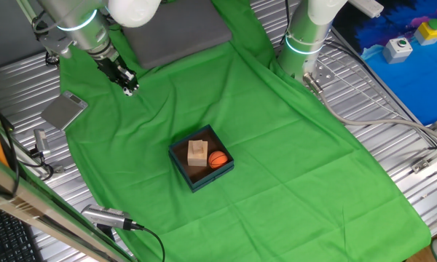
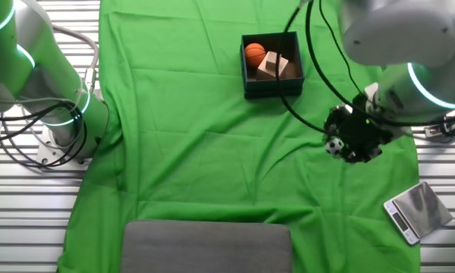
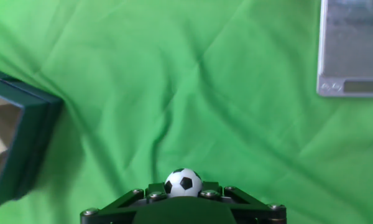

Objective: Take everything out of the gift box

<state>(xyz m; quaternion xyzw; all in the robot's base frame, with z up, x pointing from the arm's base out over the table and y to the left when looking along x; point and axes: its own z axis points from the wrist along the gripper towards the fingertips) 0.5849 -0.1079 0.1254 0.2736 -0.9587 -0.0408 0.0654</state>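
The dark teal gift box [image 1: 201, 169] sits on the green cloth; it also shows in the other fixed view [image 2: 271, 80] and at the left edge of the hand view [image 3: 25, 140]. Inside it lie a tan wooden block [image 1: 197, 152] and a small orange basketball [image 1: 217, 159]. My gripper [image 1: 128, 84] is shut on the tiny black-and-white soccer ball [image 3: 183, 183] and holds it above the cloth, well away from the box and near the digital scale. The ball also shows in the other fixed view [image 2: 334, 145].
A flat grey digital scale [image 1: 64, 110] lies at the cloth's edge; it also shows in the hand view [image 3: 352, 46]. A grey pad [image 2: 206, 246] covers one end of the cloth. A second arm's base [image 1: 304, 44] stands on the ribbed table.
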